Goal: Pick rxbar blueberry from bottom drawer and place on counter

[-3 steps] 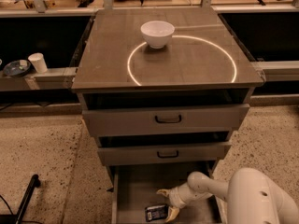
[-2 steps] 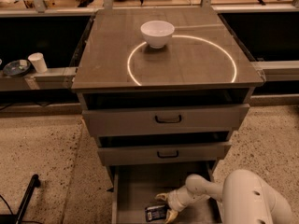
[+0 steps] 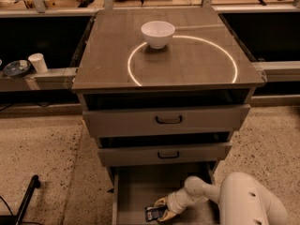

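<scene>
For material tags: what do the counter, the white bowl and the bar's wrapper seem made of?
The counter looks like wood or wood-look laminate, glossy: a bright light ring reflects on it. The white bowl seems glazed ceramic, possibly plastic: smooth, plain, soft sheen. The rxbar blueberry, at the pincer in the bottom drawer, has a dark wrapper, probably plastic film; hard to confirm.

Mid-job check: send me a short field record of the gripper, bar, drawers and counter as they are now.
gripper: low inside the bottom drawer, at the bar's right end
rxbar blueberry: appears to lie on the drawer floor, near the front
bottom drawer: pulled open
middle drawer: partly out, overhanging the open drawer's back
counter: no bar on it; white bowl upright near the back centre
task: bar not yet on the counter
</scene>
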